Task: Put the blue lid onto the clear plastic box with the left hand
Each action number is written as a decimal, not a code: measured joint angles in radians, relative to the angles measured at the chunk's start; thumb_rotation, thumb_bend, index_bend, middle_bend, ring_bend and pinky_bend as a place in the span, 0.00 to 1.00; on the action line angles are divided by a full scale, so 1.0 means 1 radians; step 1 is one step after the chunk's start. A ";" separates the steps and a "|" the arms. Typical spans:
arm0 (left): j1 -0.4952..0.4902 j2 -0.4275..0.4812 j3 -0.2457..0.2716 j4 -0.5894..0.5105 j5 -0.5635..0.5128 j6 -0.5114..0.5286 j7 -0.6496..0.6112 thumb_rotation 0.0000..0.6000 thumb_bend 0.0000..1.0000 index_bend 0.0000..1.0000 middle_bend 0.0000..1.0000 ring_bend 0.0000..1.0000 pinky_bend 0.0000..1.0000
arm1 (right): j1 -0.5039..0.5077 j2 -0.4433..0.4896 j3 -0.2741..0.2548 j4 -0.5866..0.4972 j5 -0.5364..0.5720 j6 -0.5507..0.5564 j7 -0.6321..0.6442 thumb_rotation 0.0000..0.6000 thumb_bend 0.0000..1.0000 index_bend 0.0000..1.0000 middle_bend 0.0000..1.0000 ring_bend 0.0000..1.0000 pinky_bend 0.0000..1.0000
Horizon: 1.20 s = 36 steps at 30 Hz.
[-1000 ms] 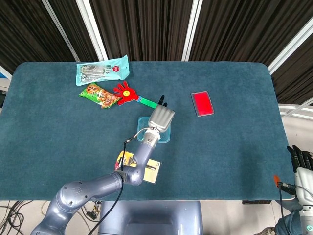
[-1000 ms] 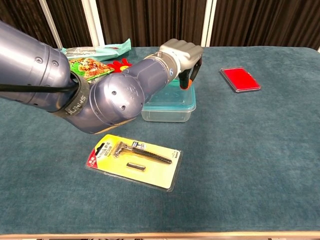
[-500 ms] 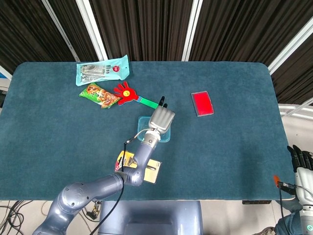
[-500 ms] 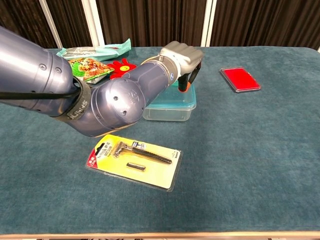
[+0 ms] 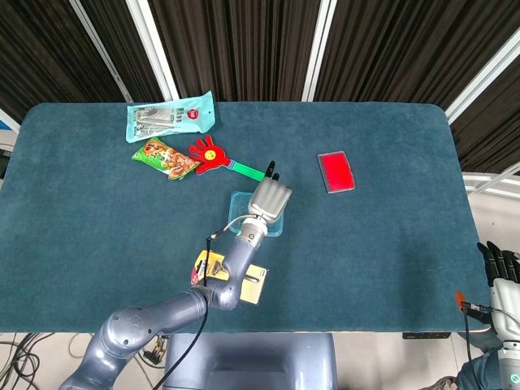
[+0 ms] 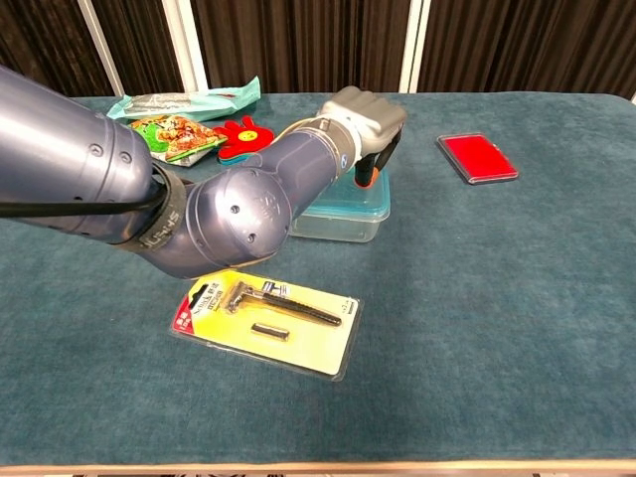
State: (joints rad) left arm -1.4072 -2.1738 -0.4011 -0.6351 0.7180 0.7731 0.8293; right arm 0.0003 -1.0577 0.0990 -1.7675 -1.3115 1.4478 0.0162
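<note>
The clear plastic box (image 6: 336,225) stands mid-table with the blue lid (image 6: 370,199) lying flat on top of it. My left hand (image 6: 363,113) sits over the lid's far right part, fingers curled downward, an orange-tipped finger touching the lid near its rim. From the head view the left hand (image 5: 269,197) covers most of the box (image 5: 242,218), and dark fingertips poke past its far edge. My right hand (image 5: 497,270) hangs off the table's near right corner, holding nothing, fingers apart.
A packaged razor (image 6: 266,320) lies in front of the box, under my left forearm in the head view. A red flat case (image 5: 335,171) lies to the right. A snack bag (image 5: 165,158), a teal pouch (image 5: 171,116) and a red hand-shaped toy (image 5: 207,152) lie at the far left.
My left hand has barely moved on the lid; the forearm shifted a little. The box, the lid and my right hand have stayed put.
</note>
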 measured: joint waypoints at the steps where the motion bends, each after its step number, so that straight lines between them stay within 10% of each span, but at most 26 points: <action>1: 0.000 -0.002 0.000 0.003 0.003 -0.001 -0.001 1.00 0.52 0.66 0.52 0.23 0.05 | 0.000 0.000 0.000 0.000 0.000 0.001 0.000 1.00 0.34 0.00 0.01 0.00 0.00; 36: 0.034 -0.060 -0.003 0.098 0.066 -0.040 0.005 1.00 0.52 0.67 0.51 0.23 0.04 | 0.013 0.010 0.012 -0.020 0.003 -0.003 -0.012 1.00 0.34 0.00 0.01 0.00 0.00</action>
State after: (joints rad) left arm -1.3729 -2.2334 -0.4039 -0.5373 0.7839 0.7333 0.8345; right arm 0.0132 -1.0474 0.1110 -1.7872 -1.3083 1.4452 0.0043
